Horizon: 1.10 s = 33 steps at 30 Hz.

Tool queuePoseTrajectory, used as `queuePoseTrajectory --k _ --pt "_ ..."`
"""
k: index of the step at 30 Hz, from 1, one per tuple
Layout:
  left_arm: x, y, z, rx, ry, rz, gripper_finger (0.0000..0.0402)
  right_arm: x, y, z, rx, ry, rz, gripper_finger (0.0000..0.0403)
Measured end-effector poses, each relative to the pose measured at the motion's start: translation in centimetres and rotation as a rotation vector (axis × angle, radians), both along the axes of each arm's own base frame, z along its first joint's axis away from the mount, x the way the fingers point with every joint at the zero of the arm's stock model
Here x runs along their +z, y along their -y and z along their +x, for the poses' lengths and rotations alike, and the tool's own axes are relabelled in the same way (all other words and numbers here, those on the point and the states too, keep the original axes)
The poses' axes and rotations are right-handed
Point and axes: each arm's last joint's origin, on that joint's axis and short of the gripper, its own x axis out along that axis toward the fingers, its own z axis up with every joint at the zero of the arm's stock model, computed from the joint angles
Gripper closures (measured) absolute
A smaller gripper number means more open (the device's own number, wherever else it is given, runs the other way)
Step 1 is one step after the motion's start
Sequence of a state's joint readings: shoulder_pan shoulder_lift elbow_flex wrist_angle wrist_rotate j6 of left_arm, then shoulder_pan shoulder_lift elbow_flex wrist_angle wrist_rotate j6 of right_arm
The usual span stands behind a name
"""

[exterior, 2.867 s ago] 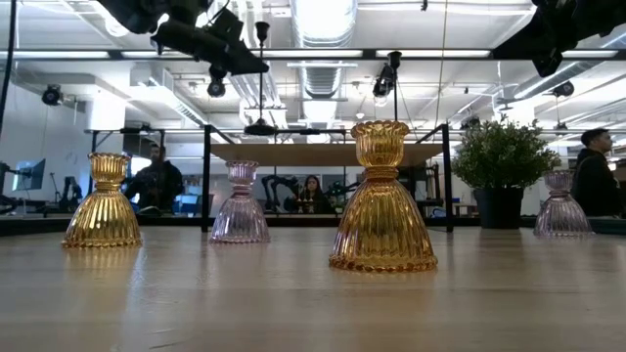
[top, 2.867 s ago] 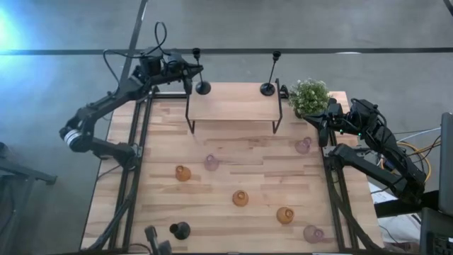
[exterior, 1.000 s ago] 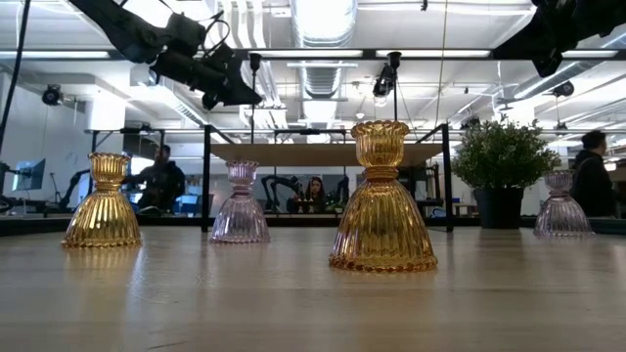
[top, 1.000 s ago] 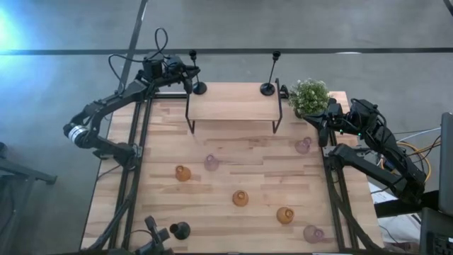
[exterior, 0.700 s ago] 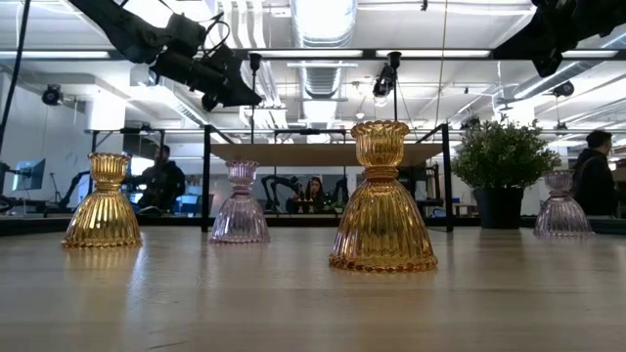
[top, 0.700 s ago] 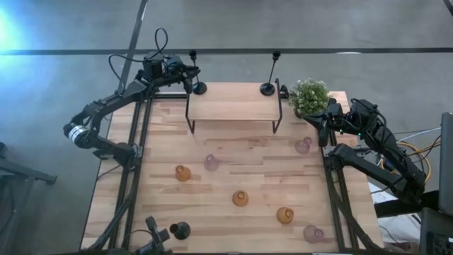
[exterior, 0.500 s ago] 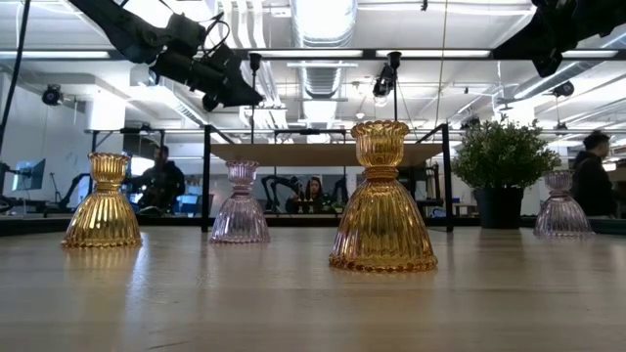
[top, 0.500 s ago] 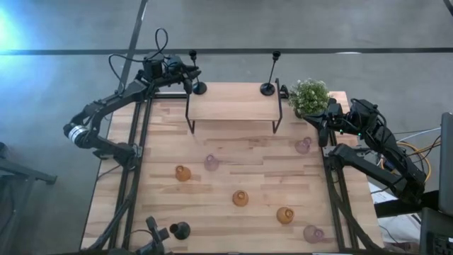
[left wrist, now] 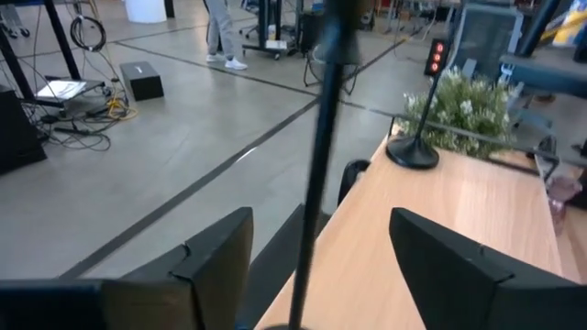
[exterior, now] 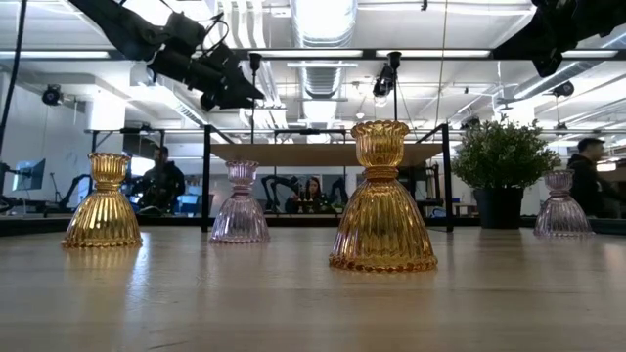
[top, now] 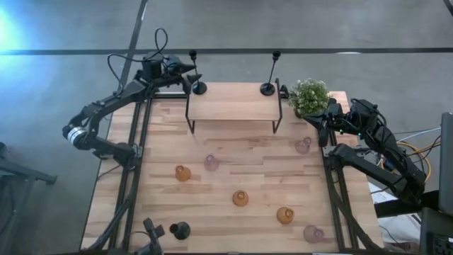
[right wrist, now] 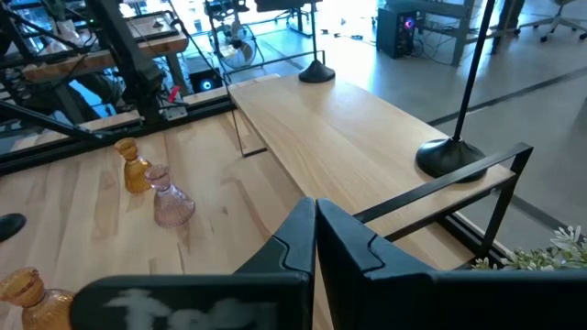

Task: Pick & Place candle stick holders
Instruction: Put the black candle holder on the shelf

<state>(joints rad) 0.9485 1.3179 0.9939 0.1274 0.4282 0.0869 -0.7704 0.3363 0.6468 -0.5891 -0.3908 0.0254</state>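
wooden table (top: 233, 163) | no legible writing | left fingers (left wrist: 215, 252) spread | right fingers (right wrist: 344, 243) pressed together

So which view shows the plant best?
The low view: the plant stands whole, pot included. The high view gives only its top; the left wrist view blurs it; the right wrist view catches an edge.

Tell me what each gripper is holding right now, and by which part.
Nothing is held. The left gripper stands open around the thin stem of the black holder on the shelf, fingers clear of it. The right gripper is shut and empty.
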Motion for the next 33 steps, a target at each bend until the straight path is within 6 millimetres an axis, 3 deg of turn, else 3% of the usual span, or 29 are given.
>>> queuePoseTrajectory --k 12,28,33 --pt "2.9 4.2 -3.2 0.034 -0.068 0.031 0.0135 0.0 0.0 0.0 0.000 0.000 0.000 0.0394" --pt "6.4 14.8 -10.8 0.024 -0.126 -0.052 0.0138 0.0 0.0 0.0 0.000 0.000 0.000 0.0394" --pt "6.5 17.2 -11.8 -0.111 -0.045 -0.044 0.0138 0.0 0.0 0.0 0.000 0.000 0.000 0.0394"
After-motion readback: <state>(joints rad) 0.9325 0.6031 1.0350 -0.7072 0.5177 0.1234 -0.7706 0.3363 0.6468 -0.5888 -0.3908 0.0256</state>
